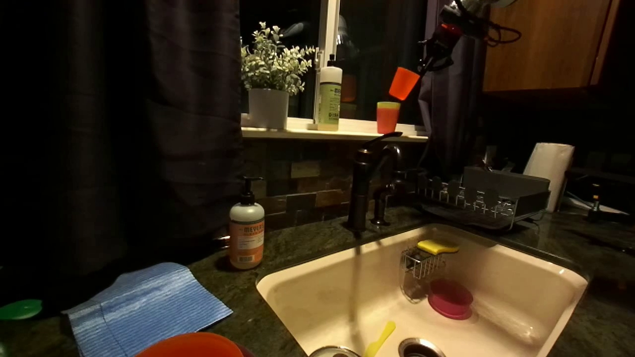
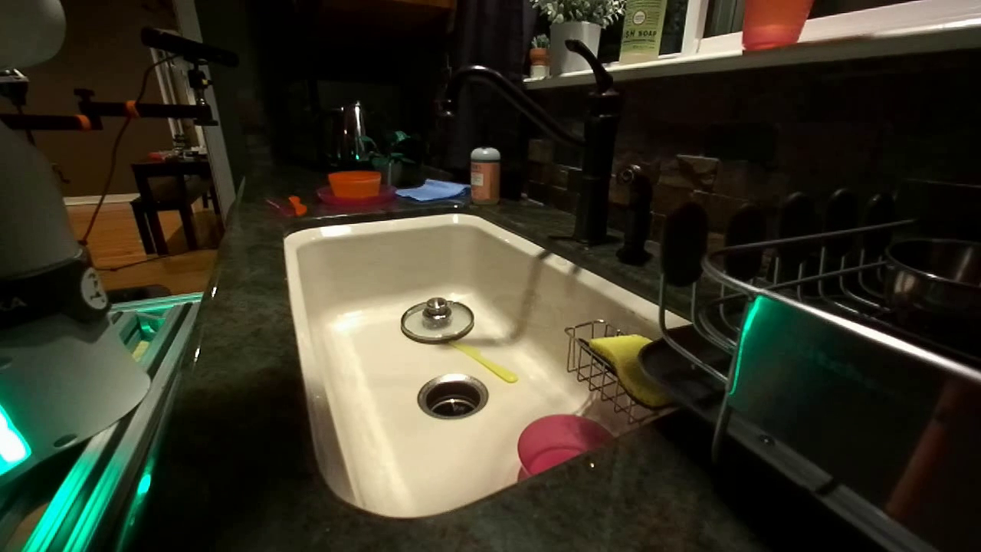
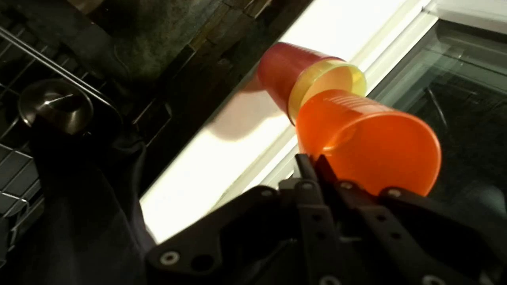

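My gripper (image 3: 312, 156) is shut on the wall of an orange cup (image 3: 370, 146), one finger inside the cup and one outside. In an exterior view the orange cup (image 1: 404, 83) hangs tilted in the air, with my gripper (image 1: 422, 69) at its upper right. Just below it, a red cup (image 1: 387, 121) with a yellow rim showing at its top stands on the window sill (image 1: 359, 133). The wrist view shows the yellow cup (image 3: 358, 79) nested in the red cup (image 3: 291, 73). The held cup overlaps the yellow rim there; whether they touch I cannot tell.
A dish soap bottle (image 1: 329, 96) and a potted plant (image 1: 268, 106) share the sill. The dark faucet (image 1: 359, 193) rises below. A dish rack (image 1: 506, 198) stands right of the sink (image 2: 383, 475), which holds a pink bowl (image 2: 559, 441). Dark curtain (image 1: 436, 114) hangs beside the window.
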Controlling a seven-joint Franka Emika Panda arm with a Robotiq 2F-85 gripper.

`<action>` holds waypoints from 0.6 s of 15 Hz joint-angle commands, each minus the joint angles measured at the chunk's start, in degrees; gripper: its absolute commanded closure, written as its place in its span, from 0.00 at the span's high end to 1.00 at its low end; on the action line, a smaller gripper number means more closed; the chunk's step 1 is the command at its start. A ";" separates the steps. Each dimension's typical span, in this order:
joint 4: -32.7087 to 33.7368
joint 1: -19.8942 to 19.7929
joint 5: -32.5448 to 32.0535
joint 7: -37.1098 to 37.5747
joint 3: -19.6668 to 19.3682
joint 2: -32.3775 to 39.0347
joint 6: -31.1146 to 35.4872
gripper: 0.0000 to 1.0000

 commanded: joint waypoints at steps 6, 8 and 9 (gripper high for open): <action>1.56 0.05 3.64 -2.69 2.00 3.93 1.94 0.01; 2.00 0.15 2.50 -3.05 2.11 4.29 1.59 0.01; 2.63 0.10 1.84 -3.22 2.21 4.60 0.93 0.01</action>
